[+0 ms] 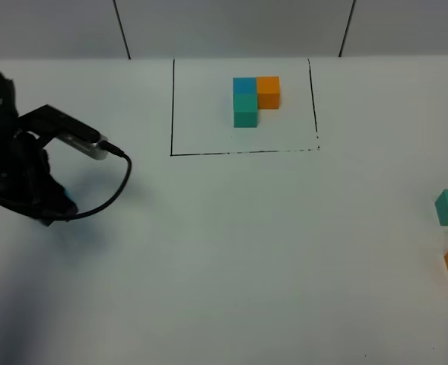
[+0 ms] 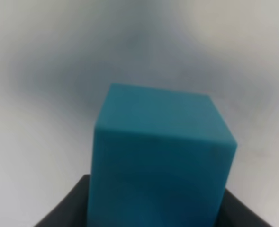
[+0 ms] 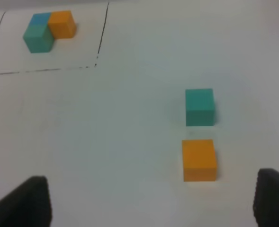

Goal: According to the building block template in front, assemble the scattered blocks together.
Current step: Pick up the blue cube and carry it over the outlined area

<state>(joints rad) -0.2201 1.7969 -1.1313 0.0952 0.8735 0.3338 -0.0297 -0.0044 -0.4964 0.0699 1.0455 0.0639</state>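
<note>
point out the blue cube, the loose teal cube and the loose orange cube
blue cube [image 2: 160, 158]: left wrist view, near side face
teal cube [image 3: 199, 100]: right wrist view, top face
orange cube [image 3: 199, 152]: right wrist view, top face

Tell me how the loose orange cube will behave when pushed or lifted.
The orange cube looks rigid, with crisp edges, so it should hold shape when squeezed. Its flat base probably makes it slide, not roll. Smooth faces may slip in a loose grip.
</note>
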